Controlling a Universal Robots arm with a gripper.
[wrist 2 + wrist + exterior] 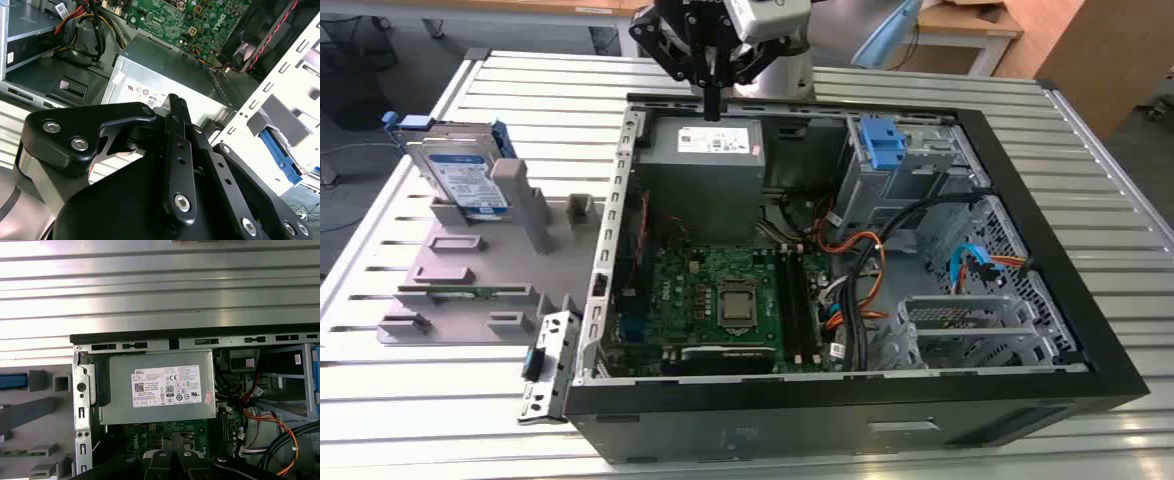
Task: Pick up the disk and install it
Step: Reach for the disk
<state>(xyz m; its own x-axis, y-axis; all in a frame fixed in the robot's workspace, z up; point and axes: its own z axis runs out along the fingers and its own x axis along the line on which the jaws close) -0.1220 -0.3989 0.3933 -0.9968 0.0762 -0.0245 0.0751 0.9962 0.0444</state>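
The disk (460, 178) stands on edge in a grey fixture (480, 265) on the table, at the exterior view's left, outside the computer case. Its silver face carries a blue-and-white label, with blue rails along the edges. One blue rail of the disk (279, 154) shows in the second wrist view. My gripper (711, 103) hangs over the case's back edge, above the grey power-supply box (707, 148), well away from the disk. Its black fingers (175, 107) are pressed together with nothing between them.
The open computer case (1067, 300) lies on the slatted metal table (1067, 110), showing the green motherboard (720, 300) and bundled cables (854, 260). A blue bracket (881, 140) sits in the drive cage at the case's back, toward the exterior view's right. The power supply (160, 385) lies beneath the wrist.
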